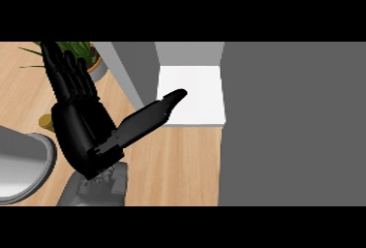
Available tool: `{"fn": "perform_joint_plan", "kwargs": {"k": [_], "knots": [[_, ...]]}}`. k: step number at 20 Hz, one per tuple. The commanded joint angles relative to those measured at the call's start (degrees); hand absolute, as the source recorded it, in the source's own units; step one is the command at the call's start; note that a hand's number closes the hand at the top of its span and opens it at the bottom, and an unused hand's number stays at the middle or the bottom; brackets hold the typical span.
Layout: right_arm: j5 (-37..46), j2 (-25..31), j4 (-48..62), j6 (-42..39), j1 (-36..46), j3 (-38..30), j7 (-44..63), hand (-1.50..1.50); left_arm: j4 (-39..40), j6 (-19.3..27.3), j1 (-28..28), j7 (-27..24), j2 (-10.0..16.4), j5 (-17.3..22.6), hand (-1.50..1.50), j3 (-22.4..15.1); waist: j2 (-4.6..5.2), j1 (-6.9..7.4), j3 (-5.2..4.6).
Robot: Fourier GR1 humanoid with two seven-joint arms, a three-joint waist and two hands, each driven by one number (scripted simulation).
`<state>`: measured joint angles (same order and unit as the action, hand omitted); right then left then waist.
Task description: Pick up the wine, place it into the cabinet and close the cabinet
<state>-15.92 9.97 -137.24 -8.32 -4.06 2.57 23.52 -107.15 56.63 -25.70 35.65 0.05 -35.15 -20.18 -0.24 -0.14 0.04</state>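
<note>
A light wooden counter top is seen from steeply above in the head view. At its right side a large dark grey cabinet panel fills the view from top to bottom. Just beside this panel, in the upper middle, a white flat surface is framed by a lighter grey slanted panel on its left. A green leafy plant in a grey pot is placed at the upper left. A pale grey rounded object is cut by the left edge. The black left hand is held up on its grey forearm. Its fingers are straight and close together, and nothing is held. Its thumb is stretched to the right, with the tip over the white surface. A small olive-yellow object is seen at the left edge of the palm and is mostly hidden. It cannot be told whether this is the wine. The right hand is not shown in this view.
</note>
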Motion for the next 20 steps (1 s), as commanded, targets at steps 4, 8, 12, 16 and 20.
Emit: {"fn": "perform_joint_plan", "kwargs": {"k": [4, 8, 12, 16, 20], "knots": [[1.00, -0.67, -7.30, 1.14, -1.34, 2.08, 3.00, -1.50, -6.97, -4.04, 1.49, 9.39, -0.05, -7.90, -1.50, 4.09, 0.00, 0.15, -0.02], [3.17, -1.33, -11.37, 2.88, -3.58, 3.14, 4.23, -1.50, -8.30, -1.98, 6.98, 7.38, -0.05, -9.72, -1.50, 2.05, 0.00, -0.15, -0.06], [-4.01, 1.56, -10.80, 1.59, -2.22, -3.34, 6.06, -1.50, -13.50, -4.77, 9.78, 10.23, -0.04, -12.10, -1.50, 2.52, 0.00, -0.12, -0.02], [-0.97, 0.63, -10.88, 1.96, -1.84, -1.34, 5.63, -1.50, -16.25, -6.77, 12.05, 9.78, 1.86, -9.19, -1.50, 7.75, 0.03, -0.07, -0.04], [-1.38, 0.02, -8.20, 3.01, 2.24, -0.10, 8.12, -1.50, -19.68, -9.94, 12.18, 12.17, 1.55, -9.00, -1.50, 9.90, 0.09, 0.09, -0.03]]}}
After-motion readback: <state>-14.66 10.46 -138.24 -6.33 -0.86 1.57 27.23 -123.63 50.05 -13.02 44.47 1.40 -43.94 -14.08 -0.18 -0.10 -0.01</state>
